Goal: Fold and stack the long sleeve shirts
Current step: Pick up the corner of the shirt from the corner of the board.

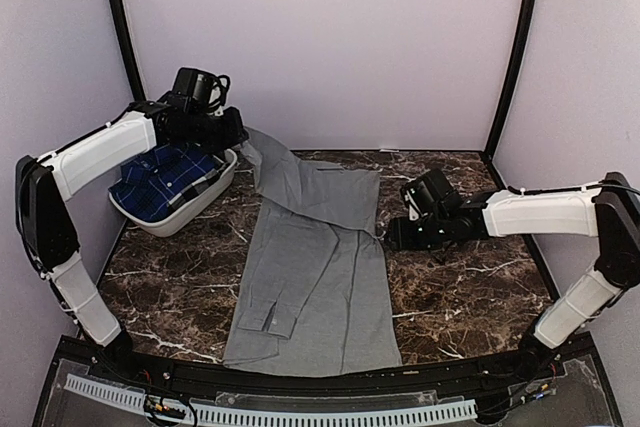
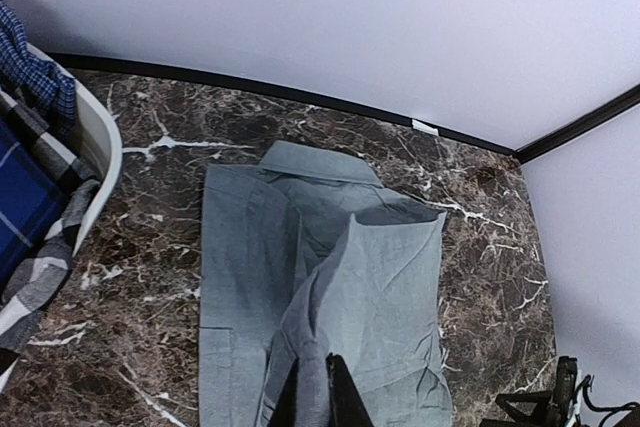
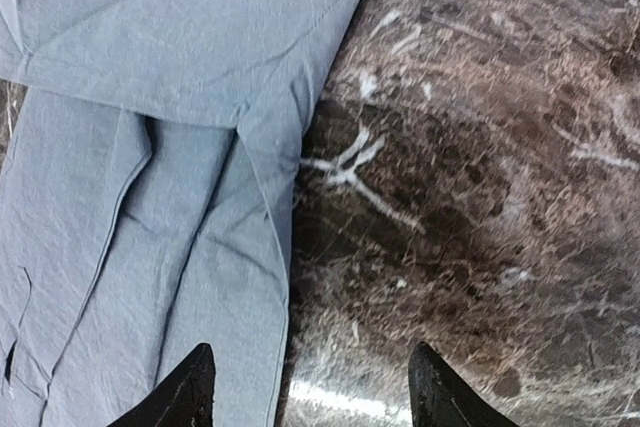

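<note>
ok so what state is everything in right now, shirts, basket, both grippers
grey shirt: flat on the marble table, partly folded, one part lifted
plaid shirt: bunched up in the white basket, unfolded
white basket: upright, holding the plaid shirt
left gripper: shut on the grey shirt, raised
right gripper: open, empty, low beside the grey shirt's edge

Flat shirt (image 1: pixel 315 277) lies on the table (image 1: pixel 460 287) between the two grippers, collar end far, with a strip of it running up to the left gripper (image 1: pixel 238 132) at its far-left corner. Basket (image 1: pixel 170 222) sits on the table just left of and below the left gripper, second shirt (image 1: pixel 165 182) inside it. Right gripper (image 1: pixel 390 232) sits at the flat shirt's right edge; in its wrist view, cloth is ahead-left and bare table ahead-right.
</note>
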{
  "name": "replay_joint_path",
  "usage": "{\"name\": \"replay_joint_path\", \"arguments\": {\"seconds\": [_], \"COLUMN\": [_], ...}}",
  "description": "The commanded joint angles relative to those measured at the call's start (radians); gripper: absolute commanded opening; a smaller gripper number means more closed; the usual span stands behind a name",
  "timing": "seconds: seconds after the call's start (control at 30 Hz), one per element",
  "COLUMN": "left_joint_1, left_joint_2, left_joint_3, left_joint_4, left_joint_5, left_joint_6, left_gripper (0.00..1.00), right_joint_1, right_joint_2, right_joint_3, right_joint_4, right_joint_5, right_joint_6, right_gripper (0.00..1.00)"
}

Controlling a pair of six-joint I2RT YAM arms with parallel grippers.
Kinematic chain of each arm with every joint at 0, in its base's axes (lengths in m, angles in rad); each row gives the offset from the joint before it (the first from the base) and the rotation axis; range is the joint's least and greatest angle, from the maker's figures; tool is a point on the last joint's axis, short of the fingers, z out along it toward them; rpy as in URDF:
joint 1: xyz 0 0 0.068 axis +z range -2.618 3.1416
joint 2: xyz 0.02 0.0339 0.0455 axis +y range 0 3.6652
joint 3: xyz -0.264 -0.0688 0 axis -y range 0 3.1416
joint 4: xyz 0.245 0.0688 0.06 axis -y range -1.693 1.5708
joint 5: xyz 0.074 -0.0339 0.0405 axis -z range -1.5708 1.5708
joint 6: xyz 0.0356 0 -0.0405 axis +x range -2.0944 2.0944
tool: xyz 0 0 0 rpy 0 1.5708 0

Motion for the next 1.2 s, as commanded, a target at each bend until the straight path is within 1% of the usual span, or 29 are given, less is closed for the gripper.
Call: {"name": "replay_joint_path", "arguments": {"seconds": [0.0, 0.1, 0.23, 0.6, 0.73, 0.87, 1.0, 1.1, 1.17], "left_joint_1": [0.048, 0.080, 0.101, 0.119, 0.119, 0.119, 0.119, 0.119, 0.119], "left_joint_2": [-0.055, -0.061, -0.054, -0.033, -0.012, 0.007, 0.028, 0.046, 0.062], "left_joint_3": [0.037, 0.038, 0.055, 0.075, 0.095, 0.118, 0.138, 0.156, 0.170], "left_joint_4": [-0.078, -0.081, -0.086, -0.066, -0.057, -0.051, -0.039, -0.019, 0.012], "left_joint_5": [-0.019, -0.006, 0.009, 0.043, 0.058, 0.064, 0.070, 0.078, 0.089], "left_joint_6": [0.047, 0.055, 0.067, 0.068, 0.064, 0.062, 0.058, 0.052, 0.047], "left_gripper": [0.00, 0.00, 0.00, 0.00, 0.00, 0.00, 0.00, 0.00, 0.00], "right_joint_1": [0.086, 0.152, 0.221, 0.470, 0.533, 0.566, 0.576, 0.574, 0.570], "right_joint_2": [-0.042, -0.056, -0.090, -0.208, -0.218, -0.203, -0.168, -0.149, -0.138], "right_joint_3": [-0.040, -0.063, -0.111, -0.252, -0.274, -0.304, -0.316, -0.307, -0.287], "right_joint_4": [-0.046, -0.095, -0.139, -0.243, -0.234, -0.152, -0.118, -0.132, -0.171], "right_joint_5": [-0.033, -0.025, -0.057, -0.132, -0.158, -0.216, -0.228, -0.208, -0.173], "right_joint_6": [0.046, 0.081, 0.149, 0.428, 0.489, 0.520, 0.535, 0.534, 0.534], "right_gripper": [0.62, 0.61, 0.57, 0.43, 0.39, 0.34, 0.23, 0.13, 0.03]}}
